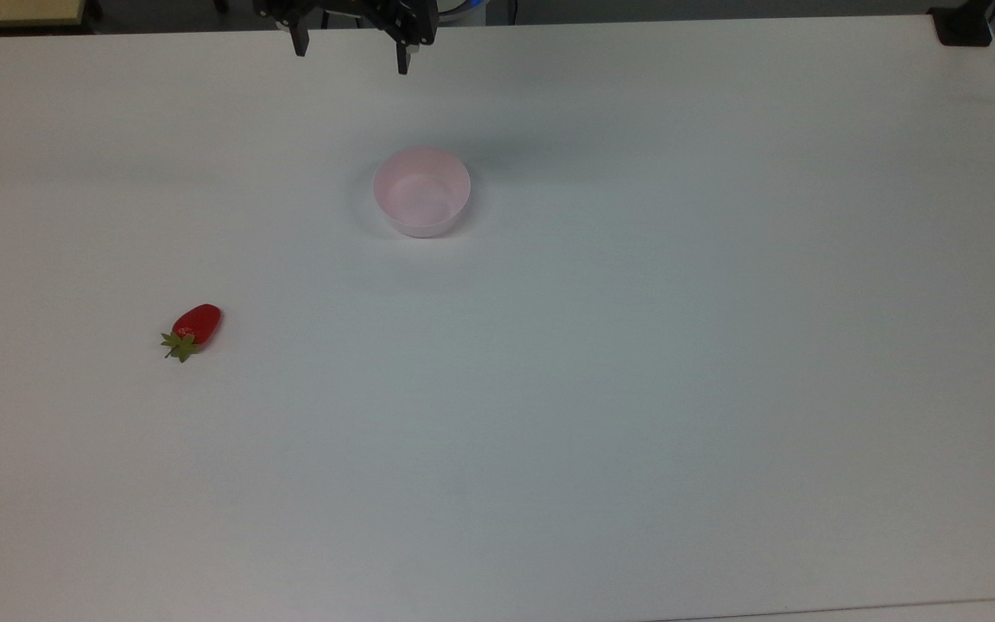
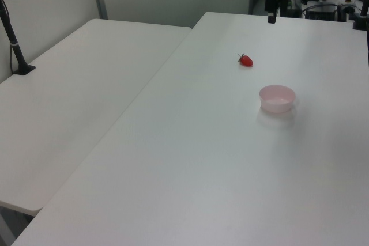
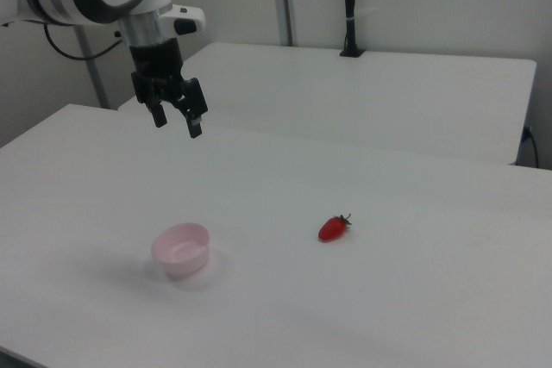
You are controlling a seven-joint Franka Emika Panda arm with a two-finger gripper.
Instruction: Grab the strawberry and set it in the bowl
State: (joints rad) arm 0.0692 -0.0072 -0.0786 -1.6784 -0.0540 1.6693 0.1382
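A small glossy red strawberry (image 1: 196,326) with a green leaf cap lies on its side on the white table (image 1: 636,389), toward the top view's left. The pale pink bowl (image 1: 425,226) stands upright and holds nothing, near the table's middle. My gripper (image 1: 351,59) hangs open above the far edge of the table at the top of the top view, with nothing between its fingers. In the right view the gripper (image 3: 178,128) is high above the table, behind the bowl (image 3: 176,266), and the strawberry (image 3: 332,228) lies to the right of the bowl. In the left view the strawberry (image 2: 246,60) lies between the gripper (image 2: 271,18) and the bowl (image 2: 277,107).
A second white table (image 2: 75,96) adjoins this one, with a black clamped post (image 2: 16,44) on it. A black clamp (image 1: 962,26) sits at the top view's top right corner. Cables and equipment (image 2: 328,4) lie beyond the table's far end.
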